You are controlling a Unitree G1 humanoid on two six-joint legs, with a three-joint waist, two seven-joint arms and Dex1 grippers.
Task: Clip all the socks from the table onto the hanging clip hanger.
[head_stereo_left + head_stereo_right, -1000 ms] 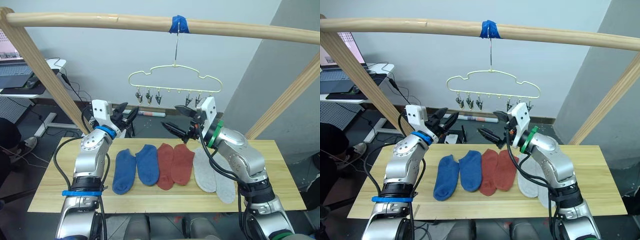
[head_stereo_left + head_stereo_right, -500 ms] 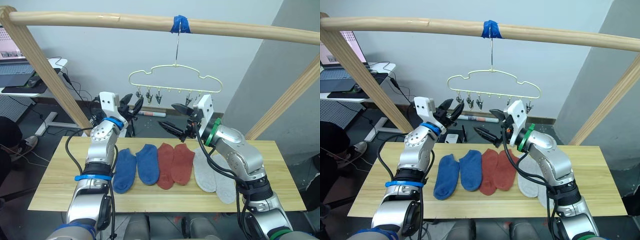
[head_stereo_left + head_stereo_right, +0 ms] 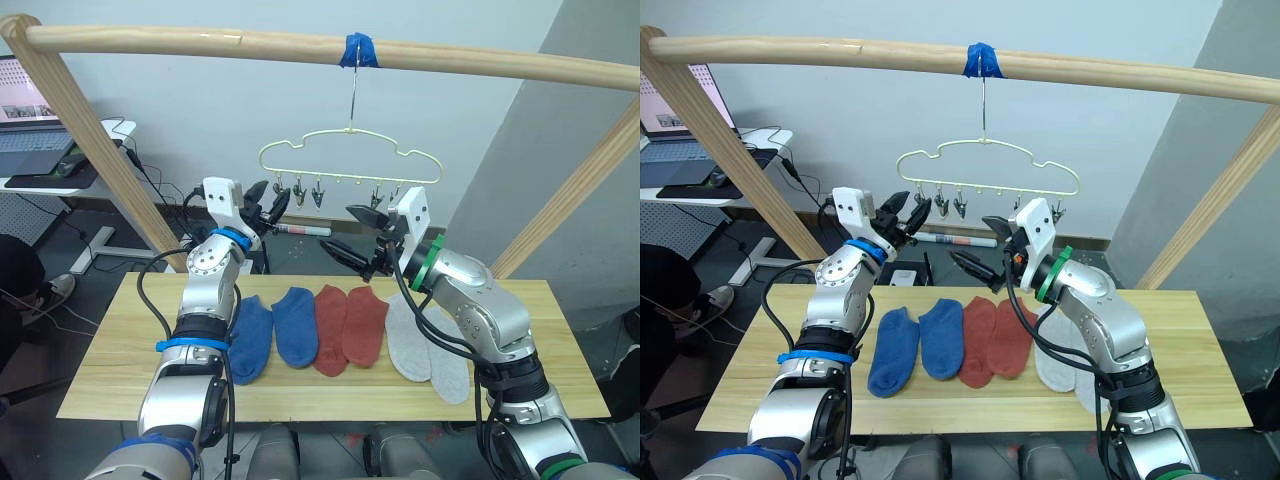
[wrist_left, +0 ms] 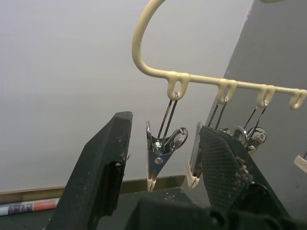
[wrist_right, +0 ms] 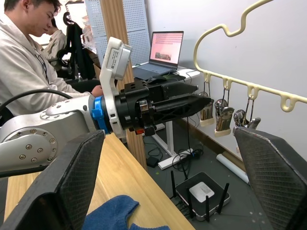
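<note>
The long light wooden table [image 3: 90,385] carries all six short fabric socks [image 3: 345,325], blue, red and grey, in a row along its middle, none yet clipped. Above its far edge hangs the pale-yellow wire clip hanger [image 3: 350,165], every metal clip empty. Over the last second the left gripper [image 3: 268,207] has moved slightly up and across to the endmost clip [image 4: 163,153], fingers apart around it and holding nothing; the right gripper [image 3: 350,232] hangs spread and empty, so I judge this a clip approach without a sock.

Table: the table [image 3: 120,350], a long tabletop of light wooden planks.
Left: two blue socks [image 3: 272,335], side by side.
Middle: two red socks [image 3: 348,328], just beside the blue.
Right: two light grey socks [image 3: 425,350], partly overlapping.
</note>
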